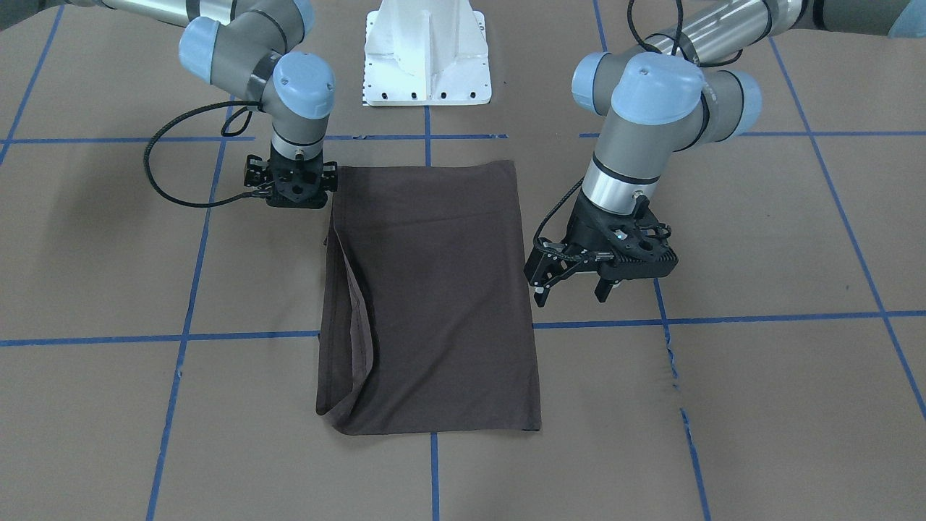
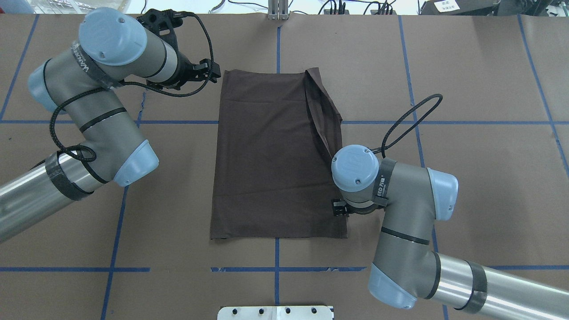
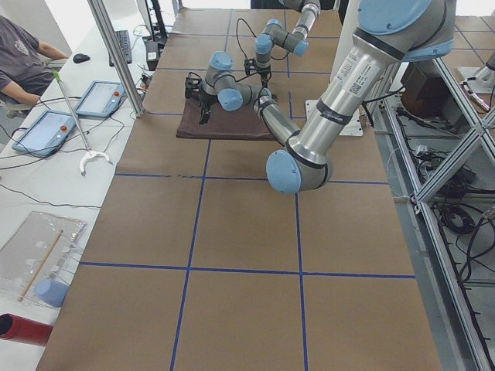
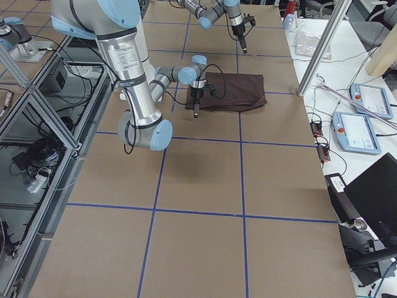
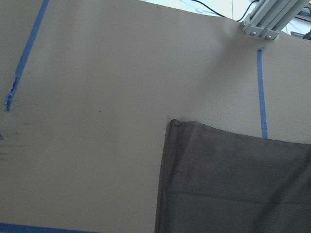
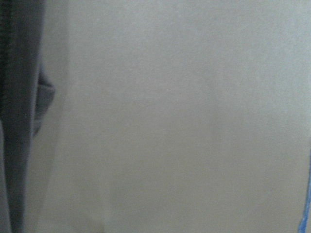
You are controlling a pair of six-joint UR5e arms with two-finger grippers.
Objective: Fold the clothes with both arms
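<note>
I find the left gripper (image 1: 571, 288) with fingers spread beside the T-shirt (image 1: 441, 289); right gripper (image 1: 293, 187) fingers, I cannot tell. I advise pinching opposite edges evenly and lifting together

2 grey-silver arms (image 1: 615, 155) wear light-blue caps (image 1: 304, 83), black cables (image 1: 146, 163).

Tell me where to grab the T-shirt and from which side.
Probably the T-shirt by its far corner on the robot's left, coming from the table beside it with the left gripper: that edge lies flat, while the right edge has a loose flap.
</note>
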